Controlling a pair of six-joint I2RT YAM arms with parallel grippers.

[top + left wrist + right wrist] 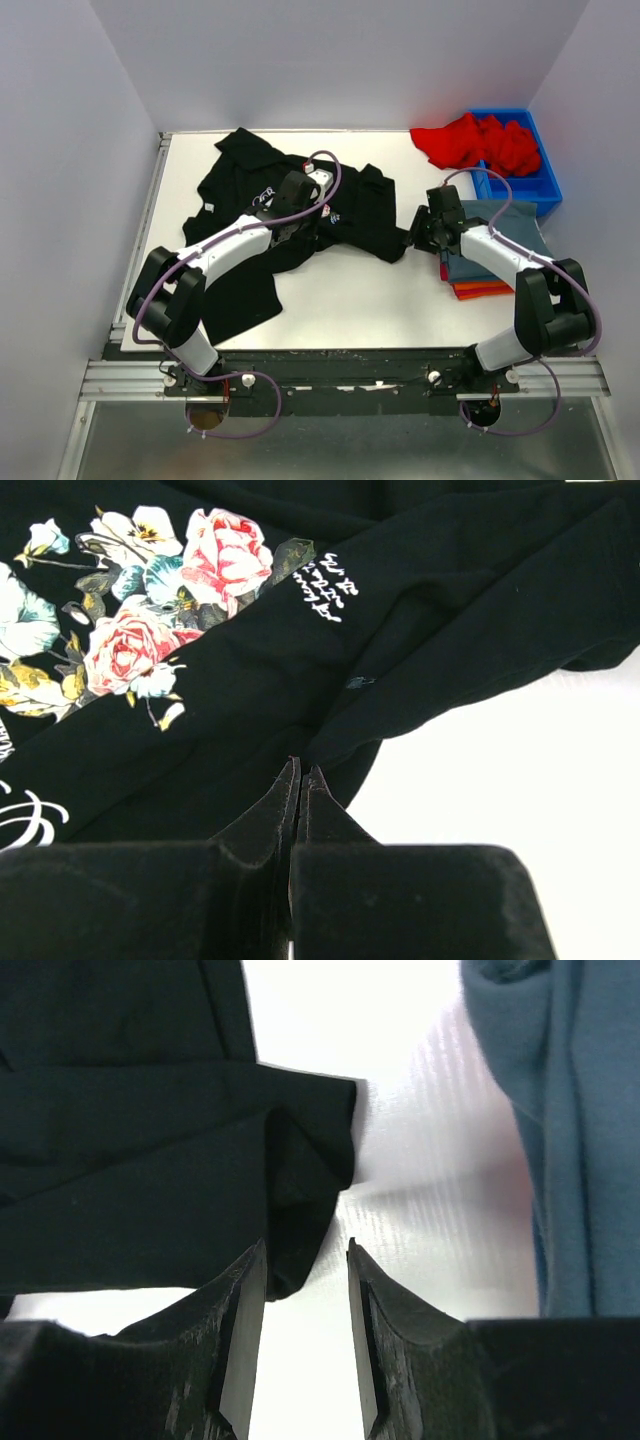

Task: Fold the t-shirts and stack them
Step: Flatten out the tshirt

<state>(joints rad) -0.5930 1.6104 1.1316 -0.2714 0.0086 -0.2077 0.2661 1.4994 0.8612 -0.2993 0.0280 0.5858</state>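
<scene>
The black t-shirt (240,190) lies spread and rumpled across the left and middle of the table; its flower print (150,630) shows in the left wrist view. My left gripper (298,215) is over its middle, shut (302,772) on a fold of the black cloth. My right gripper (415,238) is at the shirt's right edge, open (305,1247), with a black cloth corner (300,1190) hanging just in front of the left finger. A folded slate-blue t-shirt (495,240) lies on an orange one (480,291) at the right. A red t-shirt (470,140) is bunched at the back right.
A blue plastic bin (545,185) stands at the back right, with the red shirt draped over its left rim. White walls enclose the table on three sides. Bare white table (370,300) shows between the black shirt and the folded stack.
</scene>
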